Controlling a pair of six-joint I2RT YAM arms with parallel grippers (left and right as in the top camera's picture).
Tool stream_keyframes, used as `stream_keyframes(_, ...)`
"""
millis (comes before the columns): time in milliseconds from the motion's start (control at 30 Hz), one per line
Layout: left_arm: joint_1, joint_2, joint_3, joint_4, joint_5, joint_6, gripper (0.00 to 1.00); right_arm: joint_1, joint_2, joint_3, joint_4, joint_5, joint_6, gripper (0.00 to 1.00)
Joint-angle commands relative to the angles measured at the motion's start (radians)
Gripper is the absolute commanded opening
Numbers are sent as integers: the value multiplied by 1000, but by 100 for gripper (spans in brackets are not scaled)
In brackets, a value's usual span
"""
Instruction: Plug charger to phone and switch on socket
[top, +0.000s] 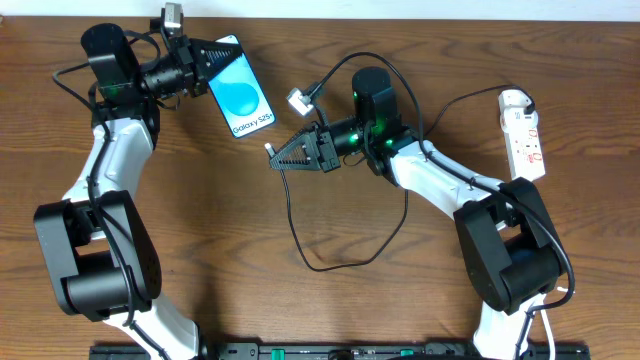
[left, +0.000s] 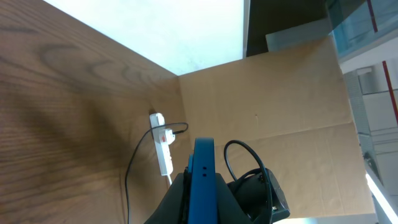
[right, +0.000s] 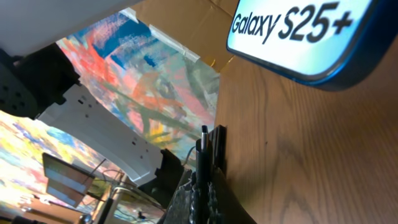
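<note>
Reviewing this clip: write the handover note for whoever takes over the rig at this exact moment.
Left gripper: shut on the phone, screen facing the overhead camera.
Right gripper: shut on the charger just behind its plug tip, which points toward the phone but is apart from it.
Socket: at the table's right side, neither gripper near it.
Done: phone and charger both gripped.
Left: seat the plug in the phone, then switch on the socket; its switch state is unreadable here.
</note>
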Motion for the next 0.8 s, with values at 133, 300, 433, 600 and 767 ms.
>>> stream_keyframes(133,2,4,2,6,8,24,7,5,0,2,3,11,-41,1)
stream_keyframes(300,-9,4,2,6,23,16,7,5,0,2,3,33,-11,1)
stream_keyframes(433,-28,4,2,7,22,16,7,5,0,2,3,39,-10,1)
stream_keyframes(600,-55,4,2,7,22,16,8,5,0,2,4,51,8,1)
stream_keyframes(767,-58,4,2,7,23,12,7,2,0,2,4,55,15,1)
